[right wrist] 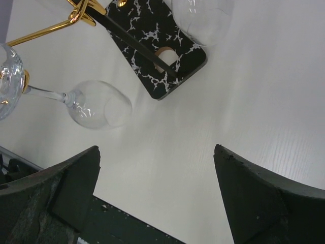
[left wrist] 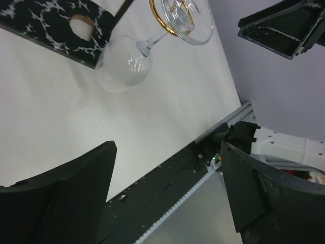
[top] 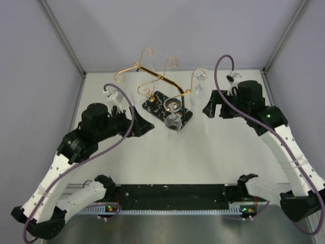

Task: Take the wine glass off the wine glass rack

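The wine glass rack (top: 158, 77) is a gold wire stand on a black marbled base (top: 157, 104) at the table's middle back. One wine glass (top: 173, 118) hangs upside down over the base's near end, and a second glass (top: 199, 81) hangs from the right arm. My left gripper (top: 146, 125) is open and empty, just left of the base. In the left wrist view that glass (left wrist: 124, 68) hangs well ahead of my gripper (left wrist: 167, 147). My right gripper (top: 207, 109) is open and empty, right of the rack. The right wrist view has a glass (right wrist: 99, 104) ahead and left of my gripper (right wrist: 156, 149).
Grey walls close the table on the left, back and right. A black bar (top: 172, 192) runs along the near edge between the arm bases. The rack's curled gold arms (top: 147, 51) reach up and back. The other arm's gripper (left wrist: 284, 28) shows at the left wrist view's upper right.
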Tool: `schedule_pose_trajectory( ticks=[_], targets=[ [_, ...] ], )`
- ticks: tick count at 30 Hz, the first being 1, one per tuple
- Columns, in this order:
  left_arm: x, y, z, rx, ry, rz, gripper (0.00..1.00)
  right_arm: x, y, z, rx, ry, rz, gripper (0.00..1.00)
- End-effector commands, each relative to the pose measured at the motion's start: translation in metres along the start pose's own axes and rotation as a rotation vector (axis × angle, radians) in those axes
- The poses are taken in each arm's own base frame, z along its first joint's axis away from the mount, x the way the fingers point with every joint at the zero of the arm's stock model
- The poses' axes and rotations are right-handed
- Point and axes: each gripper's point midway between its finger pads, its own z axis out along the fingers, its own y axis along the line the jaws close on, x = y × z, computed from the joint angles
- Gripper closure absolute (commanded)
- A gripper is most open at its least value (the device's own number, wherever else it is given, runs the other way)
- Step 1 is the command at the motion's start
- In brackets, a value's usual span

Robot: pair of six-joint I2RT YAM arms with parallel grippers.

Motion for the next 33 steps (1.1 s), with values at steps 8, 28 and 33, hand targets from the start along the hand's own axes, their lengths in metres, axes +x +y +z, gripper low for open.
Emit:
schedule_pose_trajectory(
  ticks=[8, 28, 33],
  targets=[
    [-0.023, -0.05, 0.017, 0.273, -0.081, -0.326, 0.35, -0.007, 0.014, -0.016, -0.086, -0.089, 0.008, 0.08],
    [-0.06, -0.057, 0.078, 0.26, -0.072, -0.442, 0.65, -0.003, 0.015, -0.034, -0.105, -0.131, -0.016, 0.09],
    [-0.055, -0.051, 0.085, 0.24, -0.061, -0.449, 0.65, -0.003, 0.016, -0.034, -0.109, -0.131, -0.015, 0.09]
  ],
)
